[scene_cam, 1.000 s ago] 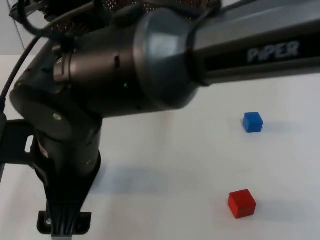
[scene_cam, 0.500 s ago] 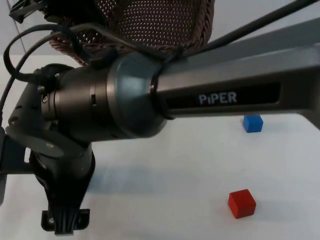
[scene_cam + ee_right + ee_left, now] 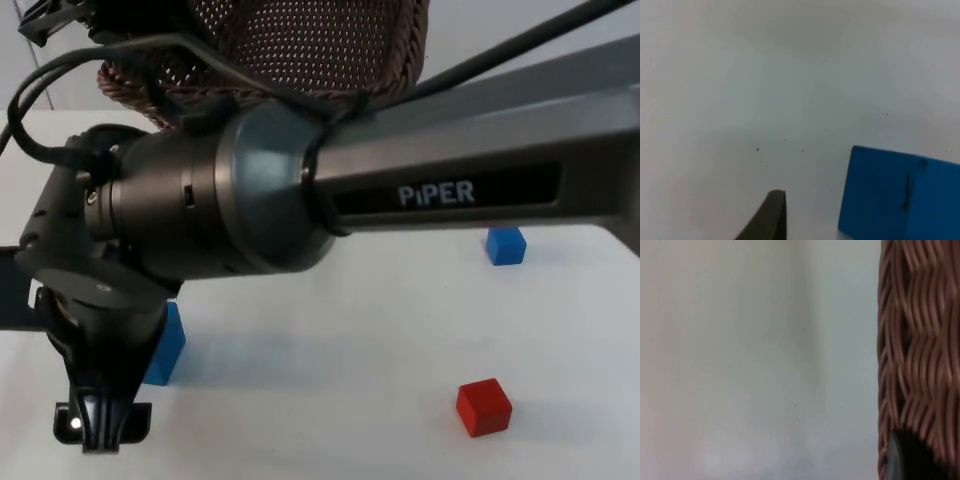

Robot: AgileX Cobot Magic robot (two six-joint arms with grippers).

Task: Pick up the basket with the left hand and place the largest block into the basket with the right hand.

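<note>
We see the woven basket (image 3: 300, 50) raised off the white worktop (image 3: 350, 350) at the far side, and in the left wrist view its wicker wall (image 3: 920, 355) lies against a fingertip of the left gripper (image 3: 905, 460), whose fingers are clenched. The right gripper (image 3: 100, 425) hangs low over the worktop's near left part just beside the large blue block (image 3: 165, 345); its fingers are open. A small blue block (image 3: 506, 245) and a red block (image 3: 484, 407) sit well apart to the right.
</note>
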